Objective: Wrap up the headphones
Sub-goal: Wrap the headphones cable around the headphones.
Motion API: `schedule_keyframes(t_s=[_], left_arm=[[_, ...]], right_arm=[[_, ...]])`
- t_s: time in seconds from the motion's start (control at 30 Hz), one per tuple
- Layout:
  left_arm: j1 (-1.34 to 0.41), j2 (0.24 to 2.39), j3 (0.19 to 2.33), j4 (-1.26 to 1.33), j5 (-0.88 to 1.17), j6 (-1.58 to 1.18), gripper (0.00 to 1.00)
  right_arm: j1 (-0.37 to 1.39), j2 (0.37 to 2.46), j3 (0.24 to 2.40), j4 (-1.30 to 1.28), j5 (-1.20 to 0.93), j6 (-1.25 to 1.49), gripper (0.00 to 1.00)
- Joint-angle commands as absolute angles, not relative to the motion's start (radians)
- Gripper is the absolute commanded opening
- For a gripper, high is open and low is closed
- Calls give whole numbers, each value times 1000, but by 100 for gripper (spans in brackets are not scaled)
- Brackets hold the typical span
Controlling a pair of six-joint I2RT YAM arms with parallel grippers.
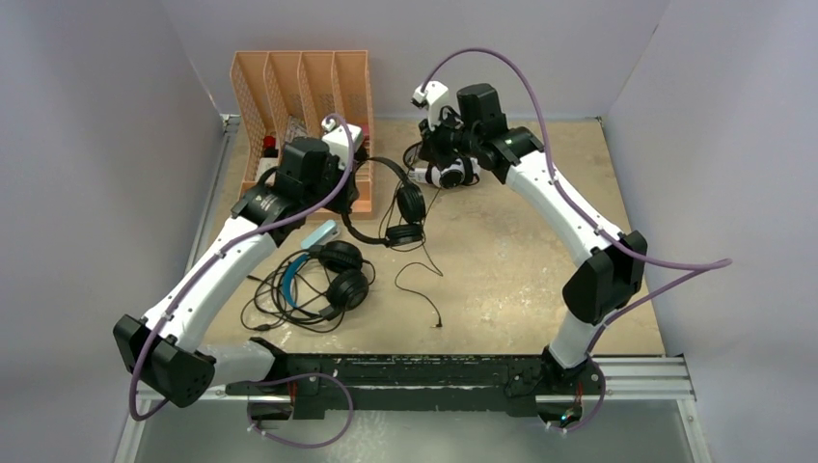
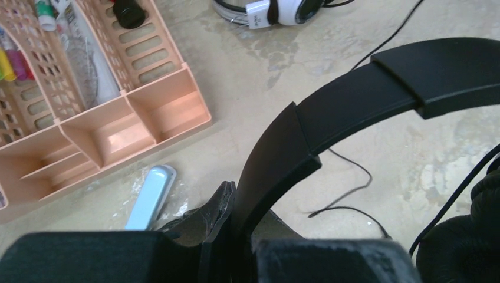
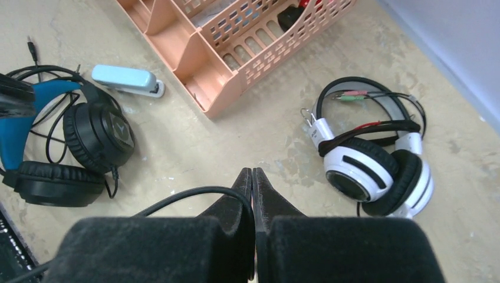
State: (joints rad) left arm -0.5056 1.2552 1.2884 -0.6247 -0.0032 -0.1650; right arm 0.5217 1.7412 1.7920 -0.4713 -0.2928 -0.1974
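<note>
Headphones: slim all-black set (image 1: 410, 204) at middle of counter (image 1: 521, 280), headband (image 2: 354, 100) clamped in left end effector (image 2: 239, 218) for steadying. Right end effector (image 3: 252, 177) closed together, apparently pinching thin cable (image 3: 188, 191) — likely keeping it taut for winding.

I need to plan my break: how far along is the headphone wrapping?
Partly done: the white headset has its cord wound around it. In hand: the left gripper clamps the band of the black headset, and the shut right gripper seems to pinch its cable. Left: the blue headset, its cord lying in loose loops.
</note>
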Motion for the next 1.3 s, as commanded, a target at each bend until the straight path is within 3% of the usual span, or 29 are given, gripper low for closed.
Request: schedule_keyframes(t_s=[0.0, 0.17, 0.33, 0.67, 0.93, 1.27], left_arm=[[-509, 1210, 1373, -579, 132, -203, 0], [-509, 1197, 1411, -550, 107, -300, 0], [-509, 1191, 1435, -444, 93, -517, 0], [-509, 1217, 1538, -328, 95, -865, 0], [-509, 1239, 1645, -354, 14, -915, 0], [-509, 1294, 1822, -483, -172, -840, 0]], right_arm=[[513, 1689, 1738, -347, -355, -144, 0], [512, 1644, 1580, -229, -389, -75, 0], [509, 1580, 1340, 89, -431, 130, 0], [539, 1676, 1187, 632, -406, 503, 7], [595, 1802, 1147, 919, -394, 563, 16], [603, 1883, 1030, 1107, -442, 605, 0]])
